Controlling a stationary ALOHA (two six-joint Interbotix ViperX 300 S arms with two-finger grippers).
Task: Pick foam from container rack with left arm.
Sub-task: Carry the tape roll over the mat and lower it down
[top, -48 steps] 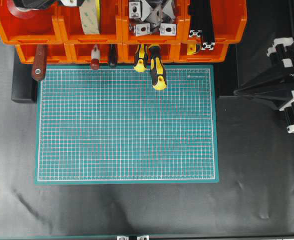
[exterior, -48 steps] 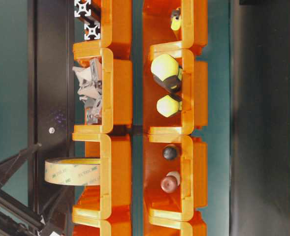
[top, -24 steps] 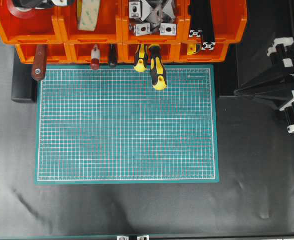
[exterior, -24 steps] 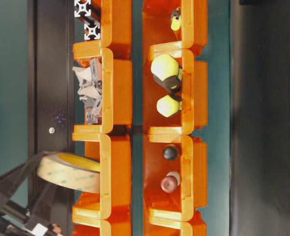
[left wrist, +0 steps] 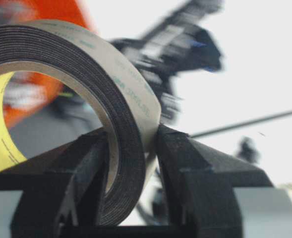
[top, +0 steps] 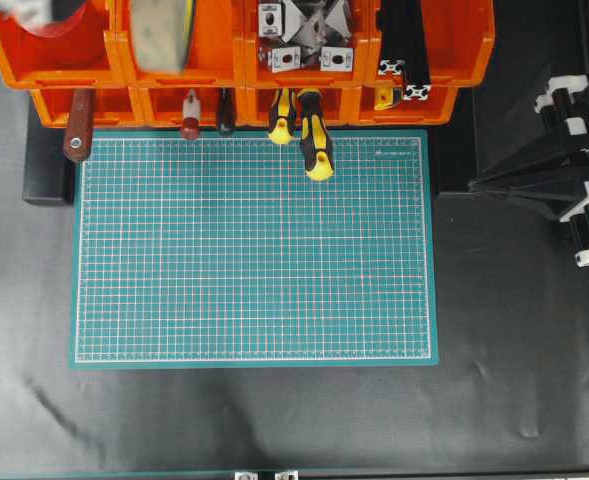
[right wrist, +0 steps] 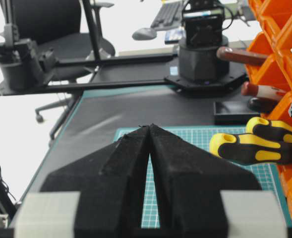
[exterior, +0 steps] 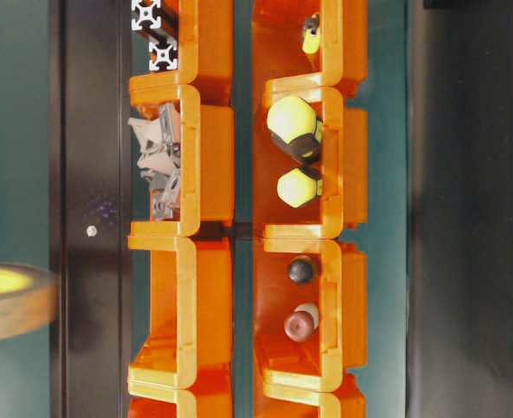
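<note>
A: Where do we have the foam (left wrist: pixel 86 99) at this point?

B: We have it clamped in the left gripper (left wrist: pixel 133 163), one finger inside the ring against the yellow liner and the other on the outer face, with the roll's wall between them. From the table-level view we see it blurred at the left edge (exterior: pixel 12 300), well apart from the container rack (exterior: pixel 191 313) and clear of the bin mouths.

A: And from overhead?

B: We only catch a blurred piece of it at the top edge (top: pixel 162 35), over the second big bin of the container rack (top: pixel 214 70).

A: What about our other side?

B: The right gripper (right wrist: pixel 149 130) has its two pointed fingers pressed together with nothing between them. It hangs over the black table surface, facing the green cutting mat (right wrist: pixel 205 136) and the yellow-and-black screwdriver handles (right wrist: pixel 245 148) that stick out of the lower bins
</note>
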